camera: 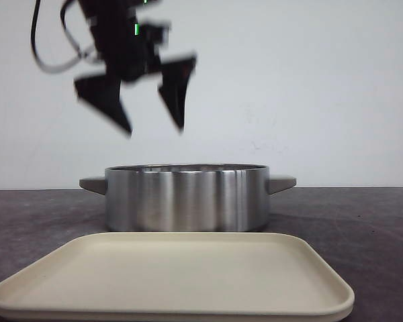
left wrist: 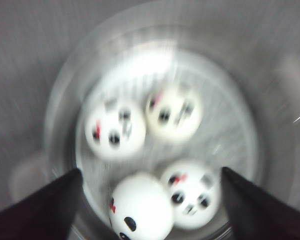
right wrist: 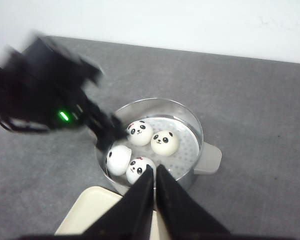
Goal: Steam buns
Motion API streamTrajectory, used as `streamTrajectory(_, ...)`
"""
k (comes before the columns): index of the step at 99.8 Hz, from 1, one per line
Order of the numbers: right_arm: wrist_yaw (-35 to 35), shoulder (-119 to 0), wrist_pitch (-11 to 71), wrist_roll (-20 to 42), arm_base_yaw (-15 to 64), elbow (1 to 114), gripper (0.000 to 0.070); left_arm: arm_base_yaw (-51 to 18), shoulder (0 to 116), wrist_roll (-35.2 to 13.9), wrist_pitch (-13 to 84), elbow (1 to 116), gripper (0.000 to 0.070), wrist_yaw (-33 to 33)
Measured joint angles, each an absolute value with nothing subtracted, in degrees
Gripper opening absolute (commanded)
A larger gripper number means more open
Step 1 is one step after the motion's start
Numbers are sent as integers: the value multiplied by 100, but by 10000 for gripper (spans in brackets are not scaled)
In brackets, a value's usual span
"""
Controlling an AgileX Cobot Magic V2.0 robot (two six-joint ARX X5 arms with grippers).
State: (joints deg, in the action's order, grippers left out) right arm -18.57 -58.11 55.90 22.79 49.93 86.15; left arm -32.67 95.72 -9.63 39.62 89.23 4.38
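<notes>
Several white panda buns lie inside the steel steamer pot (camera: 187,198); in the right wrist view I see them (right wrist: 140,132) (right wrist: 165,143) (right wrist: 118,159) (right wrist: 139,169) on its perforated floor. The blurred left wrist view shows them too (left wrist: 115,129) (left wrist: 174,113) (left wrist: 192,194) (left wrist: 142,207). My left gripper (camera: 156,129) hangs open and empty above the pot's left part; in its own view the gripper (left wrist: 151,175) shows spread fingers. My right gripper (right wrist: 155,169) is shut and empty, high above the tray's edge near the pot.
A beige tray (camera: 174,278) lies in front of the pot, also in the right wrist view (right wrist: 87,212). The pot has grey side handles (camera: 282,182) (right wrist: 209,159). Dark grey table (camera: 363,228) surrounds them; a white wall stands behind.
</notes>
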Motion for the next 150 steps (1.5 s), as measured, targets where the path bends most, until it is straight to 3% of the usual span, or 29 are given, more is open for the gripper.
streamTrajectory(24,-2414,-6173,5725,2233,4998,8475,3,-3378,7754,-987,4427,8995,176,438)
streamTrajectory(40,-3004,-6110,4943,2198,5164,7891,8,-3385,6619,-987,4657,8652,1,574)
streamTrajectory(52,-2921,-5964,3918,1933,5317,7207,8,-3382,5476,-1002,4729,8073,0,766)
streamTrajectory(68,-2305,-5896,2471,1431,5474,6243,8,-3385,4077,-1020,4987,7102,0,862)
streamTrajectory(85,-1831,-5907,1400,1219,5518,5513,7,-3389,3164,-1378,5170,6108,0,1066)
streamTrajectory(111,-1800,-5907,1249,1179,5513,5487,7,-3389,2794,-1678,5885,5961,0,1356)
streamTrajectory(150,-1800,-5905,1219,1179,5511,5487,7,-3389,2808,-1734,5916,5961,0,1356)
